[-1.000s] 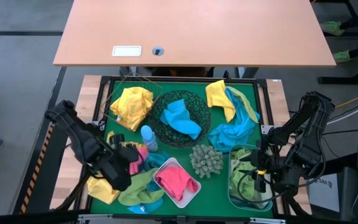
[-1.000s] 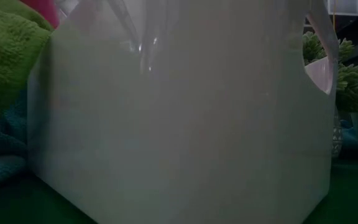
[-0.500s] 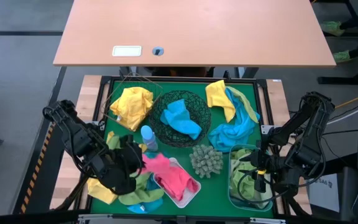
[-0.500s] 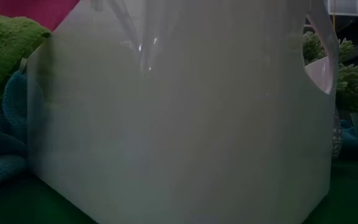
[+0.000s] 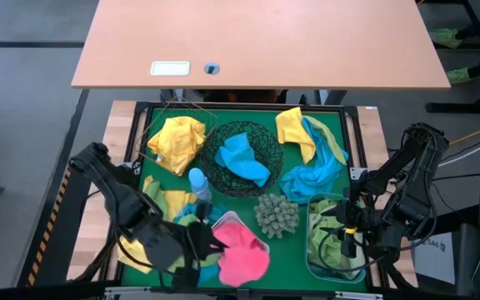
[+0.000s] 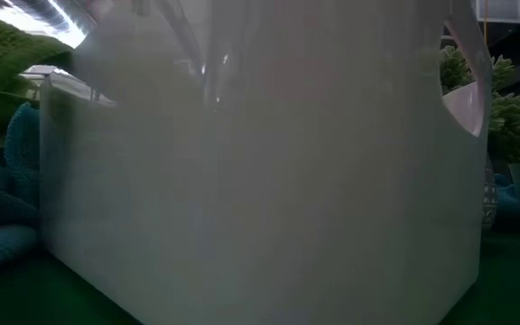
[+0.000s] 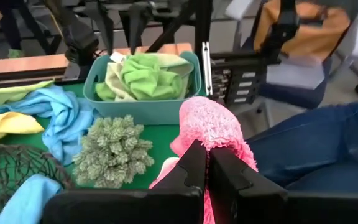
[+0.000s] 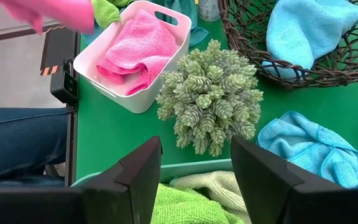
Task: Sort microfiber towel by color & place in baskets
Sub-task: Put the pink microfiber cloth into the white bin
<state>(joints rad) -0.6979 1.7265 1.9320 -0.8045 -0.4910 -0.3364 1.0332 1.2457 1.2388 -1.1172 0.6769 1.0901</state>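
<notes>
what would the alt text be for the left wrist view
The left gripper is shut on a pink towel held above the green mat. Beyond sit a spiky grey-green ball, a teal tub of green towels, and a black mesh bowl.

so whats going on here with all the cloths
The robot is sorting towels by color. Its left gripper, shut on a pink towel, holds it over the white tub, which already has a pink one inside. The right gripper waits open above the blue tub of green towels.
</notes>
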